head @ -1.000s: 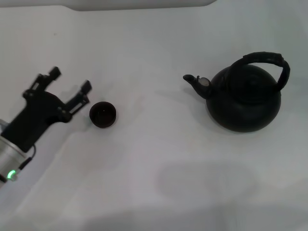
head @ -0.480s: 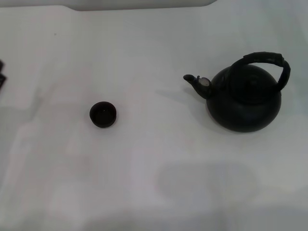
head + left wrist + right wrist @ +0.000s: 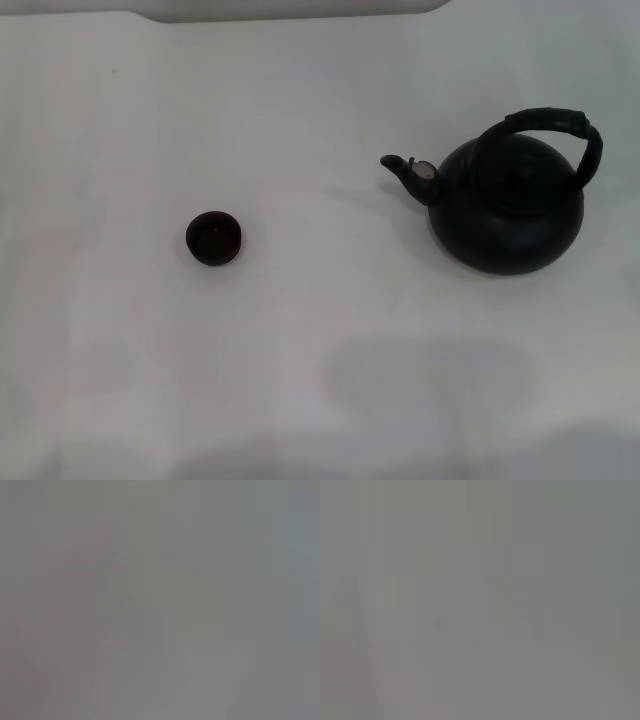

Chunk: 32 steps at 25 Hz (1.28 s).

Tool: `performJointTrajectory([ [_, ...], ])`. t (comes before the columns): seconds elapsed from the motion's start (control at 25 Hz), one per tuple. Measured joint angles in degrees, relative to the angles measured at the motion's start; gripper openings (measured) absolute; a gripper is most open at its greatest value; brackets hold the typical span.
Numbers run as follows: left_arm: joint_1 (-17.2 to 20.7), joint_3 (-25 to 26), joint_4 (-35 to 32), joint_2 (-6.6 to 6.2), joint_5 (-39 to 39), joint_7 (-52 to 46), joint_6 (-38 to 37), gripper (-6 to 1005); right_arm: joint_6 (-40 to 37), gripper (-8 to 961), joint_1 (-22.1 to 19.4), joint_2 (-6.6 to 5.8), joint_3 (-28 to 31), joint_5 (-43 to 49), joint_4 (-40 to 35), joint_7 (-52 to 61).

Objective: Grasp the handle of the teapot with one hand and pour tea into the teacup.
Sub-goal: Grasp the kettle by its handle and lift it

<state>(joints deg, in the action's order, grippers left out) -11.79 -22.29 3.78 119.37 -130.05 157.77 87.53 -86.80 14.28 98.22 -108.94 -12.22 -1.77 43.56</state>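
Observation:
The matte black teapot (image 3: 508,210) stands upright on the white table at the right in the head view. Its short spout (image 3: 405,172) with a small silvery cap points left toward the cup. The thick black arched handle (image 3: 562,128) loops over its top, leaning to the right. The tiny dark teacup (image 3: 214,238) sits upright at the left centre, well apart from the teapot. Neither gripper shows in any view. Both wrist views show only a plain grey surface.
The white table (image 3: 320,380) spreads around both objects. A pale raised edge (image 3: 290,8) runs along the back. A faint shadow lies on the table near the front centre.
My left gripper stood open just left of the teacup a second ago; it has withdrawn to the left and is now out of view. Teapot and teacup have not moved.

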Motion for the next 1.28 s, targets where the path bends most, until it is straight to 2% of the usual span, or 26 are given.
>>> performJointTrajectory([
  [0.2,-1.4,0.1,0.0,-0.02,-2.8,-0.1,-1.1,893,-9.1,854,-0.2,1.03,-0.6,3.4,9.1,2.3],
  [0.32,-2.3,0.1,0.0,-0.02,-2.9,-0.1,-2.1,893,-12.1,853,-0.5,1.85,-3.6,4.1,11.3,2.4],
  [0.6,-4.6,0.1,0.0,-0.06,-3.3,-0.1,-5.1,892,-12.5,853,-0.3,4.83,-11.6,4.2,12.2,1.3],
  [0.96,-4.9,0.2,-0.5,-0.19,-3.6,0.0,-5.9,892,-12.7,852,1.8,8.29,-16.2,4.2,12.7,0.5],
  [1.28,-4.9,0.1,-1.2,-0.2,-3.6,-0.1,-7.2,891,-12.8,852,4.8,11.65,-17.5,4.2,12.7,-3.1],
])
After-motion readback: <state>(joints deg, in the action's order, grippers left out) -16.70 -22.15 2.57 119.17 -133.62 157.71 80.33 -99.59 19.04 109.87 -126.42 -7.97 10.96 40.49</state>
